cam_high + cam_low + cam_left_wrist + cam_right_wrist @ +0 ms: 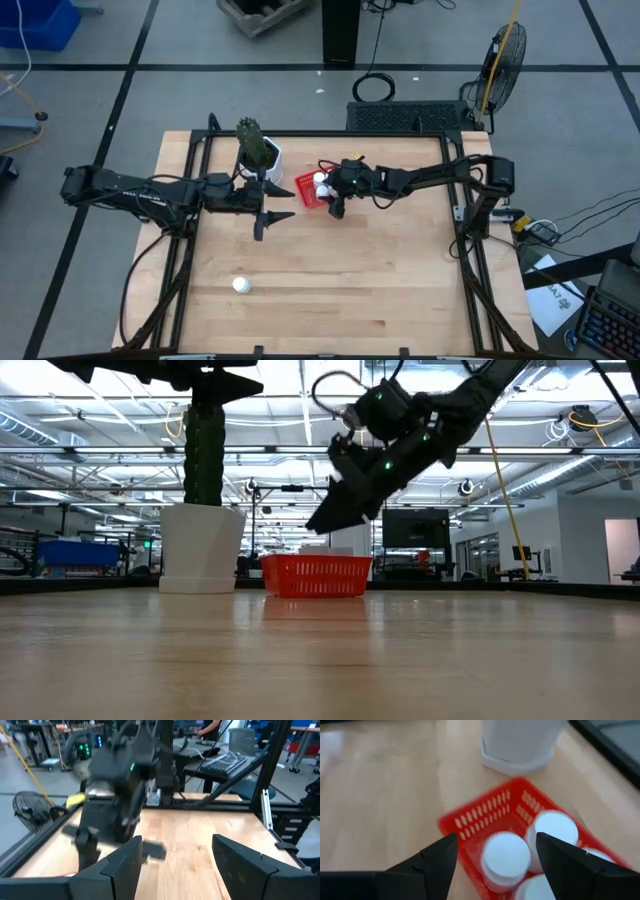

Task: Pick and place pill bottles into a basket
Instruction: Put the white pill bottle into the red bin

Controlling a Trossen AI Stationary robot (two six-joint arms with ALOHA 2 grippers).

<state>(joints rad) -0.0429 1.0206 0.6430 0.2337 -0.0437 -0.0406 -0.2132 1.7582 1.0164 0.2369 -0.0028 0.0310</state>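
The red mesh basket (306, 194) stands on the table just right of the white cactus pot (268, 158). It holds several white pill bottles (506, 856), standing with their caps up. My right gripper (335, 207) is open and empty. It hangs above the basket's near right part, clear of it in the low view (335, 512). One more pill bottle (241, 286) stands alone on the table toward the near left. My left gripper (265, 220) is open and empty, left of the basket and near the pot.
The cactus pot (200, 550) stands close beside the basket (316, 576) on its left. Black frame rails (470, 250) run along the table's edges. Bare wood (380, 280) lies near and right of the basket.
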